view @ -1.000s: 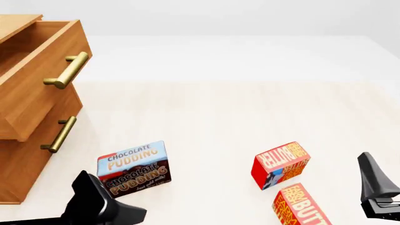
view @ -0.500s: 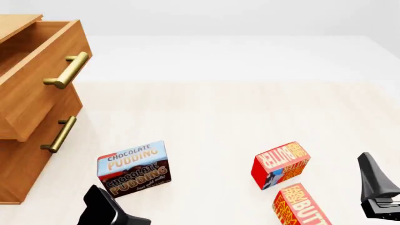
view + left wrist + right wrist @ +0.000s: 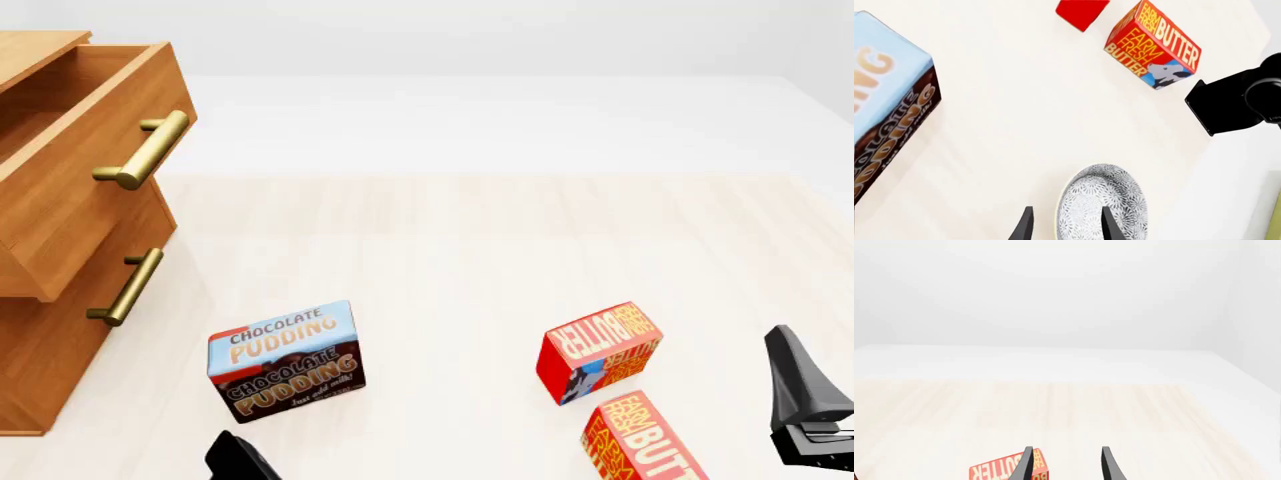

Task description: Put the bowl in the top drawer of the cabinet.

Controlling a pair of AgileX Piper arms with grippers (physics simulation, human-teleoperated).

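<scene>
In the left wrist view the bowl (image 3: 1102, 207), white with a grey speckled inside, sits upright on the pale table. My left gripper (image 3: 1066, 227) is open just above it, one finger over the bowl's inside and the other outside its rim. The bowl lies below the front view's lower edge, where only a tip of the left gripper (image 3: 238, 462) shows. The cabinet (image 3: 54, 340) stands at the far left with the top drawer (image 3: 80, 170) pulled out. My right gripper (image 3: 1066, 465) is open and empty, low at the front right (image 3: 798, 385).
A chocolate pudding box (image 3: 287, 360) stands in front of the cabinet, close to the left gripper. Two red butter boxes (image 3: 598, 350) (image 3: 643, 440) sit near the right gripper. The lower drawer (image 3: 127, 287) is closed. The right arm (image 3: 1237, 100) shows past the bowl.
My left gripper has drawn back toward the near table edge, sinking almost out of the front view. The right arm and the boxes have not moved.
</scene>
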